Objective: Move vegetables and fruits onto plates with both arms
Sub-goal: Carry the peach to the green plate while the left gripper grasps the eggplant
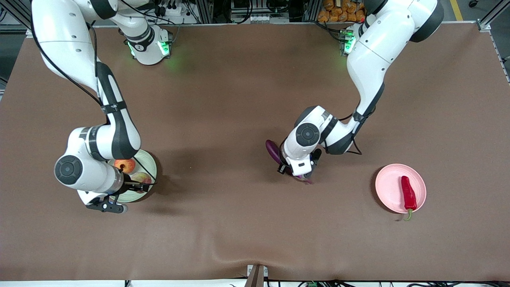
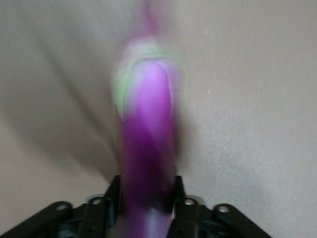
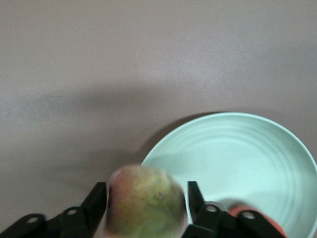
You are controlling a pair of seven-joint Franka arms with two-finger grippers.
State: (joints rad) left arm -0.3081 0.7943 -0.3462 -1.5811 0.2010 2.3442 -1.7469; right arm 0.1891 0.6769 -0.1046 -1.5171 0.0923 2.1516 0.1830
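Observation:
My left gripper is closing on the purple eggplant, low over the middle of the table. In the left wrist view the eggplant runs out from between the jaws of the left gripper, green cap end away. My right gripper is opening to let go of the yellowish-pink peach over the pale green plate. The pomegranate-like fruit lies on that plate. In the right wrist view the peach sits between the fingers of the right gripper, above the green plate's rim. The red chili lies on the pink plate.
The brown table cover bulges into a fold near the front edge. The pink plate stands toward the left arm's end, the green plate toward the right arm's end. The right arm's elbow hangs over the green plate.

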